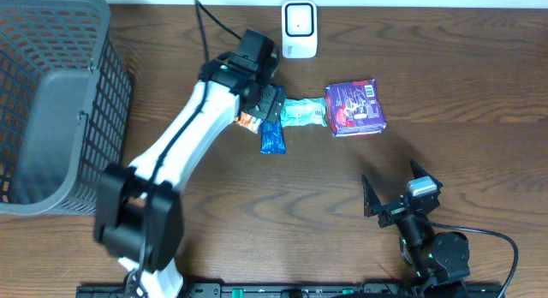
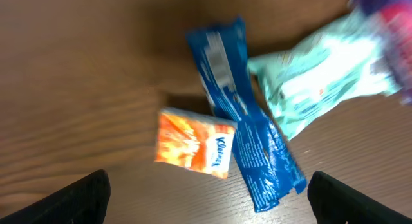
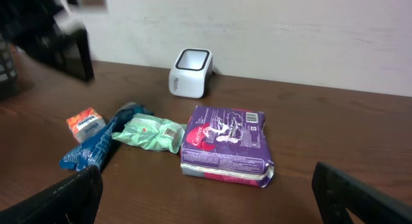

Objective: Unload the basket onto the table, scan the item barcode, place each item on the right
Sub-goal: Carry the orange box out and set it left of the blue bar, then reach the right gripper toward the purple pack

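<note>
Four soft packs lie in a loose row on the dark wood-grain table [image 1: 479, 75], below a small white scanner [image 1: 299, 28] with rounded corners and a dark-rimmed window. The orange pack [image 2: 193, 142] is a small, squarish plastic-wrapped tissue pack with "Kleenex" in blue on a white patch. Touching its right edge is the blue pack [image 2: 244, 121], long, narrow, glossy and crinkled, with crimped ends and a paler panel near its upper end; its print is blurred. The mint pack [image 1: 304, 112] is a puffy, wrinkled pale-green pouch lying against the blue pack's right side and reaching to the purple pack [image 1: 355, 108]. The purple pack is a thick, rectangular soft block with red and white artwork, and a white patch at one corner may be a barcode.

The left pincer [image 1: 267, 105] hangs wide over the orange and blue packs, its black fingertips well apart, holding nothing. The right pincer [image 1: 396, 188] also stands wide and empty, near the table's front edge and well apart from the packs. A grey wire-mesh basket [image 1: 116, 84] stands at the far left.
</note>
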Robot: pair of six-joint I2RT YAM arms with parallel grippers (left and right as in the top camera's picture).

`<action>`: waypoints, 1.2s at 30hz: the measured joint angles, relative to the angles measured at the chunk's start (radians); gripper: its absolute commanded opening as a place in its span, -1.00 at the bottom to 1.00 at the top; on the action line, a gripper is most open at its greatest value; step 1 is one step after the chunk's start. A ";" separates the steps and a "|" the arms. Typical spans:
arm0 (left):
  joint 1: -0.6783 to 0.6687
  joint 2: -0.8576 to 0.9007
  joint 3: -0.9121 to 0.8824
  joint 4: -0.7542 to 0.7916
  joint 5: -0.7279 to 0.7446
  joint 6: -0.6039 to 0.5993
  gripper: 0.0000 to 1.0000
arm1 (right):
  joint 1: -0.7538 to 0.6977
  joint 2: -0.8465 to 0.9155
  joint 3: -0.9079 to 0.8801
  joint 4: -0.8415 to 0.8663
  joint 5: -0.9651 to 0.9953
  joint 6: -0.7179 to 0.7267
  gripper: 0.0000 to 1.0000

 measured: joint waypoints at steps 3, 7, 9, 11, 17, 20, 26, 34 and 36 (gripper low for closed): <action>0.013 -0.138 0.000 0.001 -0.034 -0.033 0.96 | 0.000 0.000 0.000 0.000 0.000 0.000 0.99; 0.043 -0.291 0.000 -0.011 -0.052 -0.120 0.96 | 0.000 0.000 0.000 0.000 0.000 0.000 0.98; 0.054 -0.348 0.000 -0.047 -0.061 -0.148 0.96 | 0.000 0.000 0.000 0.000 0.000 0.000 0.99; 0.056 -0.386 0.000 -0.093 -0.067 -0.166 0.96 | 0.000 0.000 0.000 0.000 0.000 0.000 0.99; 0.056 -0.400 0.000 -0.252 -0.068 -0.185 0.96 | 0.000 0.000 0.000 0.000 0.000 0.000 0.99; 0.058 -0.399 0.000 -0.302 -0.068 -0.198 0.96 | 0.000 0.000 0.000 0.000 0.000 0.000 0.99; 0.103 -0.398 0.000 -0.356 -0.068 -0.241 0.96 | 0.000 0.000 0.000 0.001 0.029 -0.013 0.98; 0.126 -0.398 0.000 -0.379 -0.068 -0.256 0.96 | 0.000 0.000 0.000 0.002 0.037 -0.017 0.99; 0.126 -0.398 0.000 -0.379 -0.068 -0.258 0.96 | 0.000 0.002 -0.001 0.063 0.024 -0.005 0.98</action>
